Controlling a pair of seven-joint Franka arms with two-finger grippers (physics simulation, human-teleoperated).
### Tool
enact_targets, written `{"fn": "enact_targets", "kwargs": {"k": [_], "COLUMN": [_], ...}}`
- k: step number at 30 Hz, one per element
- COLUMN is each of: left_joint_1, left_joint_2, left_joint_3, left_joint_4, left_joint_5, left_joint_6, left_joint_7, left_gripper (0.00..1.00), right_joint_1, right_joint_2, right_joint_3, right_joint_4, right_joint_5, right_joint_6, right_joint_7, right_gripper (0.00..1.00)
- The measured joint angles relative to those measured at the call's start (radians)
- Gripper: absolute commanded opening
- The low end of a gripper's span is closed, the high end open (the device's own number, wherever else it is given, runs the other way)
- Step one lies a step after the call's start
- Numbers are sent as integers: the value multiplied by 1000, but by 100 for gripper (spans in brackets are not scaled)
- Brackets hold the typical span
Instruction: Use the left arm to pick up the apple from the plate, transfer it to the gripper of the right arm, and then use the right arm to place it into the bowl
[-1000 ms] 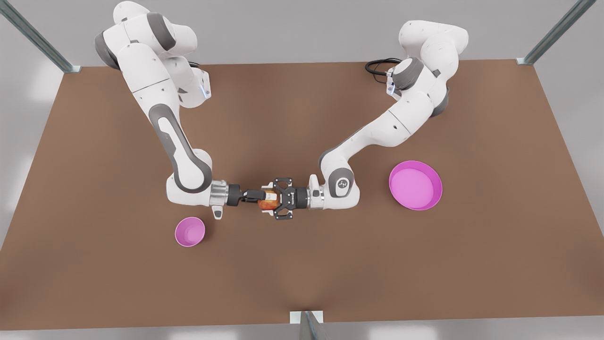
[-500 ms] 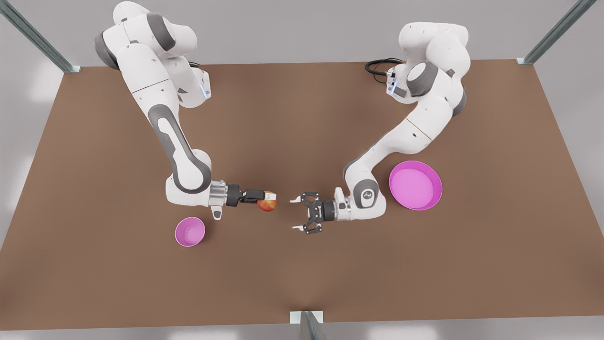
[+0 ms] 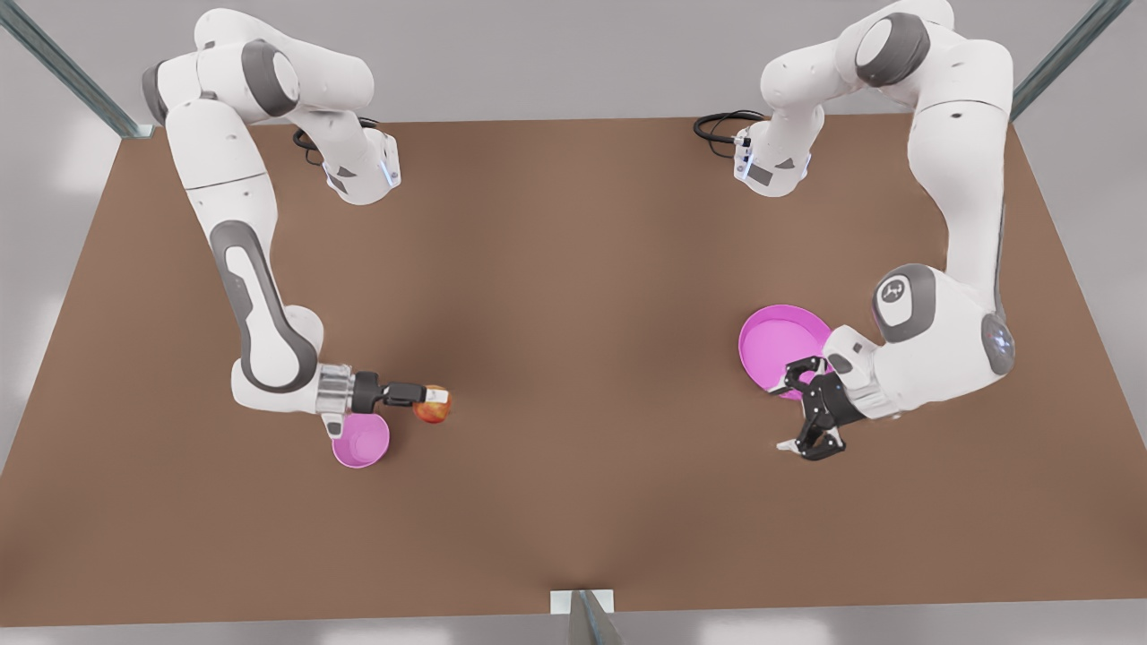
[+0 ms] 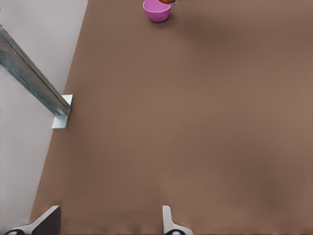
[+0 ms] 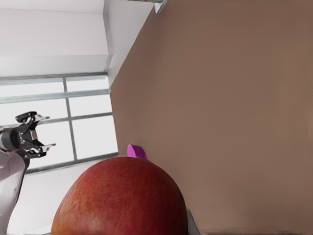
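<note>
The red and yellow apple [image 3: 434,408] hangs above the table, and my right gripper [image 3: 428,399] is shut on it. It hovers just beside the small pink bowl [image 3: 361,441], toward the front view's right of it. In the right wrist view the apple [image 5: 122,200] looms close. My left gripper [image 3: 778,417] is open and holds nothing. It hangs just off the near rim of the wide pink plate [image 3: 776,344], which has nothing on it. From the left wrist I see my open gripper [image 4: 107,225] and, far off, the bowl [image 4: 157,11] with the apple [image 4: 167,1].
The brown table [image 3: 573,296] stretches bare between the two arms. Metal frame posts [image 3: 587,618] stand at the front edge and back corners. A black cable [image 3: 717,125] lies near the base of the arm at the front view's right.
Both grippers met at the apple at mid-table. The left gripper let go and pulled back to the plate. The right gripper carried the apple toward the front view's left, near the bowl.
</note>
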Motion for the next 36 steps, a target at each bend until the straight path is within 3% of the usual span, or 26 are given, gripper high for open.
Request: {"fn": "enact_targets", "kwargs": {"k": [7, 11, 13, 21, 36], "left_joint_1": [29, -263, -313, -340, -338], "left_joint_2": [-216, -392, -405, -386, -386], "left_joint_3": [54, 467, 537, 559, 559], "left_joint_4": [21, -54, -69, -63, -64], "left_joint_5": [316, 234, 202, 163, 157], "left_joint_6": [-228, -303, -323, -364, -380], "left_joint_7": [-462, -671, -754, -1023, -1301], "left_gripper": [100, 100, 100, 100, 100], "right_joint_1": [-86, -100, -100, -102, -45], "right_joint_2": [2, 3, 3, 80, 112], "right_joint_3": [-2, -14, -24, -43, -35], "right_joint_4": [70, 102, 113, 259, 283], "right_joint_5": [-206, -295, -344, -598, -1031], "right_joint_6": [-41, -46, -42, -26, 76], "right_joint_7": [-21, -29, -32, -46, -34], "right_gripper": [52, 52, 52, 52, 56]}}
